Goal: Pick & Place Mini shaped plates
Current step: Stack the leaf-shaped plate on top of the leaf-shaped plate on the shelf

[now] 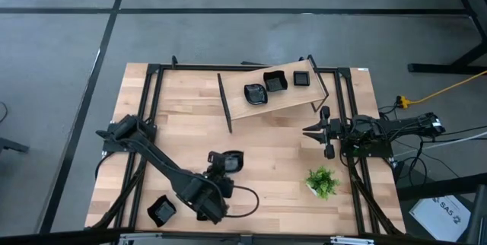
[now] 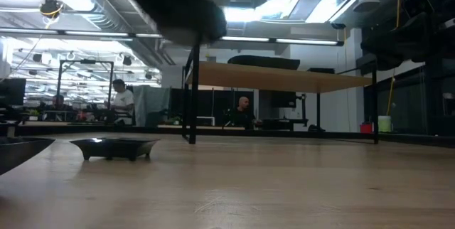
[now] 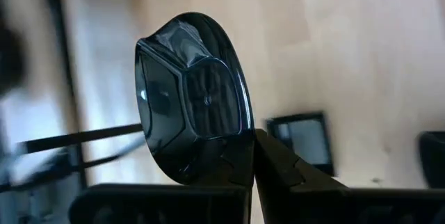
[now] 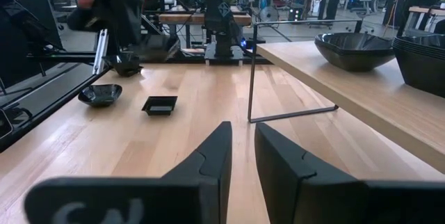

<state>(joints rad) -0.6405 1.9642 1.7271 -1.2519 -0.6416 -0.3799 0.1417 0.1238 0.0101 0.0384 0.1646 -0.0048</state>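
My left gripper (image 1: 222, 167) hangs over the table's near middle, shut on a glossy black mini plate (image 3: 191, 99). That plate shows as a dark blur high in the low view (image 2: 188, 16). Another plate (image 1: 161, 211) rests flat at the near left (image 2: 114, 147). A square one (image 3: 302, 137) lies on the wood past the held plate. Three more plates (image 1: 275, 82) sit on a raised wooden shelf (image 1: 285, 102) at the far middle. My right gripper (image 4: 241, 161) waits by the table's right edge (image 1: 313, 131), its fingers a narrow gap apart with nothing between them. My left gripper pinches the plate's rim (image 3: 233, 156) between its two fingers, at one spot on the edge. The fingers slant down from the table's near left. The plate stands on edge beyond the fingertips, lifted clear of the table.
A small green potted plant (image 1: 322, 182) stands at the near right. The shelf rests on thin black wire legs (image 4: 250, 71). Black frame rails (image 1: 149, 108) run along the table's left and right sides. People sit in the room behind (image 2: 122, 101).
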